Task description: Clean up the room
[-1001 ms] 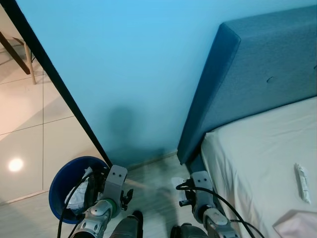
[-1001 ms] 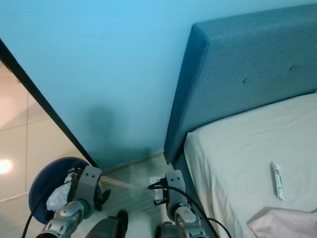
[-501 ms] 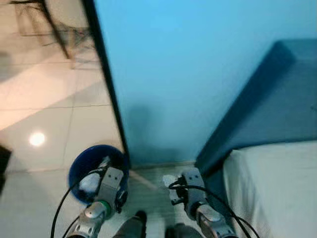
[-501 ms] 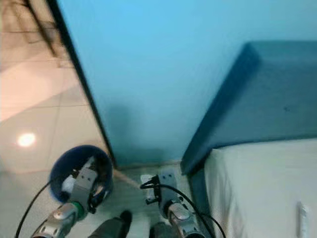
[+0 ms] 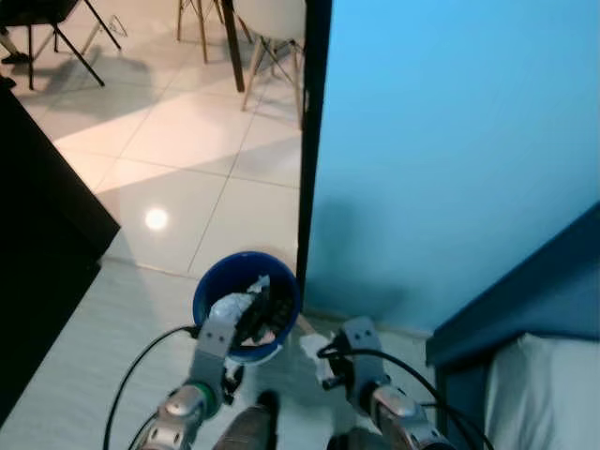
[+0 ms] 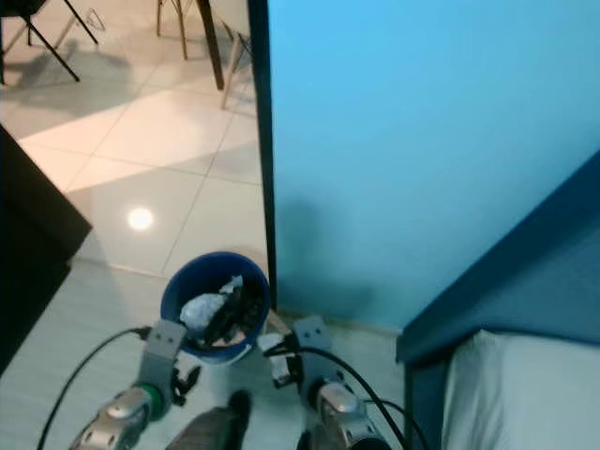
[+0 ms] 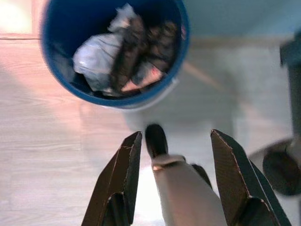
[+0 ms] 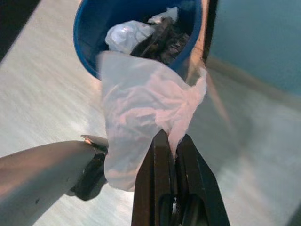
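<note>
Pale floor | right tool pinches crumpled white tissue | blue bin nearby

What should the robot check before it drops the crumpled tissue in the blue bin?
1. Right gripper pinching the crumpled tissue: ok, fingers shut on it.
2. Blue bin in front of the robot: ok, standing on the floor by the black door frame.
3. Tissue above the bin opening: not ok, it hangs beside the rim.
4. Room left in the bin: cannot tell, trash already piles up inside.
5. Left gripper out of the way: ok, open and holding nothing.
</note>
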